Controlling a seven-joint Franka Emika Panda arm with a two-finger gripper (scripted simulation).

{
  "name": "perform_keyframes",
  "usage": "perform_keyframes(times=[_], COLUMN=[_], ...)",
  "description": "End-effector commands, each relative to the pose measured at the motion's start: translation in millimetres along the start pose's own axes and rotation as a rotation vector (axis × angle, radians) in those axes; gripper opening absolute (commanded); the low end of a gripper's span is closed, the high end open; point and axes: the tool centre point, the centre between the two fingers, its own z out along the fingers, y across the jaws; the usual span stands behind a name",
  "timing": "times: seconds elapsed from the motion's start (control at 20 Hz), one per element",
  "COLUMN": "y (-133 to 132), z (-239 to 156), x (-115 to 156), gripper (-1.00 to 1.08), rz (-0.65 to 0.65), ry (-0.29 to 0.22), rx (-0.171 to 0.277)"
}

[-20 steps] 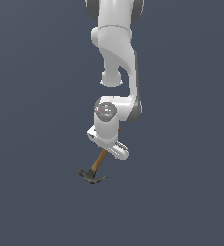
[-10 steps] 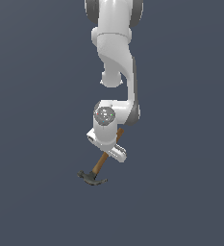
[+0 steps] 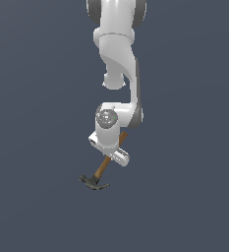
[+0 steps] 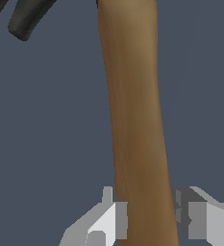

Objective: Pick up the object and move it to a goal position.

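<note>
Exterior view: small claw hammer, slim brown wood handle, dark grey metal head, hangs under white arm's gripper; long axis slants, head lowest, toward view's left.

Wrist view: gripper fingers clamp handle both sides. No writing seen.

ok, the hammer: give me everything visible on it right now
The hammer is a small claw hammer with a slim brown handle that looks like wood and a dark grey, metal-looking head with a curved claw. In the exterior view it hangs tilted, head lowest and toward that view's left, the handle running up behind the wrist. In the wrist view the gripper has a finger on each side of the handle, seemingly pinching it. Nothing else is seen touching it.
</note>
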Motion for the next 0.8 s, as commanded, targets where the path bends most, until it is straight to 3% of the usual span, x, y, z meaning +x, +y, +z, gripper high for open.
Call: perform_keyframes(times=[0.0,0.35,0.75], y=[-1,-1,1], z=[-2,-32,-105], x=[0,2,8], gripper=[-1.0,-1.0,-1.0], rz=[-0.002,-0.003,-0.004], ry=[0.001,0.001,0.0], rx=[0.001,0.002,0.002])
